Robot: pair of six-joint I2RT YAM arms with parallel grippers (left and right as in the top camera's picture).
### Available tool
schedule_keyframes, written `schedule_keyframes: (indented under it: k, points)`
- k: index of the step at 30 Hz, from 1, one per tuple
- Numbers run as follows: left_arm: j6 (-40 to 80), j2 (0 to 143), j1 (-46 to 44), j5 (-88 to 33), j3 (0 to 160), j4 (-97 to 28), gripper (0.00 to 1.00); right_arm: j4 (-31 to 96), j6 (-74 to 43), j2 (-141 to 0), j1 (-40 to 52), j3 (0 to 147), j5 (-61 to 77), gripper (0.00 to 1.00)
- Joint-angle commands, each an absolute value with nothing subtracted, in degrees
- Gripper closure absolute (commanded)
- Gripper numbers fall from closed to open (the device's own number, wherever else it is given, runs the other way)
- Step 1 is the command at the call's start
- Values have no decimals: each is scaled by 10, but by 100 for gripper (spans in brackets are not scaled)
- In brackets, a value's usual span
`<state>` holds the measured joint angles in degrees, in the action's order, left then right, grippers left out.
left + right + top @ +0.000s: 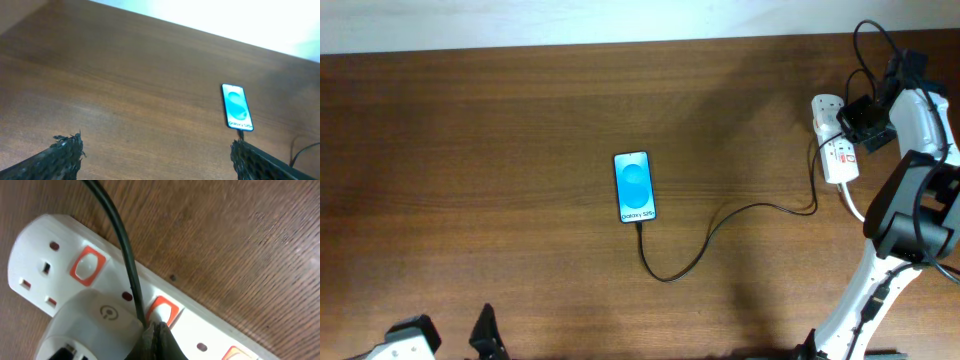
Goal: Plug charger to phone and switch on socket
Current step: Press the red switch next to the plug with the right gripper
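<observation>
The phone point(634, 187) lies in the middle of the table, blue screen up; it also shows in the left wrist view point(237, 107). The charger cable point(720, 232) runs from the phone's near end in a loop to the socket point(837, 150) at the far right. My right gripper point(868, 120) is shut, its tips point(156, 330) pressing on the orange-framed switch point(162, 311) of the socket point(60, 245), beside a white adapter point(90, 330) plugged in. My left gripper point(155, 155) is open and empty, high at the near left edge point(445, 335).
A thick white cord point(853, 205) leaves the socket toward the right arm's base. A black cable point(120, 245) crosses the socket in the right wrist view. Bare wooden table point(470, 150) spreads to the left.
</observation>
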<state>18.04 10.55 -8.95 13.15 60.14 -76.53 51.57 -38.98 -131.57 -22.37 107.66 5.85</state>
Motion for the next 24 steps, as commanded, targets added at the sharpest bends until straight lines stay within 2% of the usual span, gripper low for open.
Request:
schedule_keyframes:
  k: [1,6,12,17,24]
  points:
    - [186,73,-87,140,599,-764,1,534,-373,-1364,-208,1080,75,96]
    - [186,39,-87,140,599,-764,1,551,-354,-1371,-190,1080,80,96]
    - [186,4,-87,140,604,-768,1,583,-349,-1364,-212,1089,67,96]
    - [186,4,-87,140,604,-768,1,685,-350,-1356,-237,1209,68,96]
    - [186,4,-87,140,604,-769,1,693,-369,-1361,-247,1243,69,96]
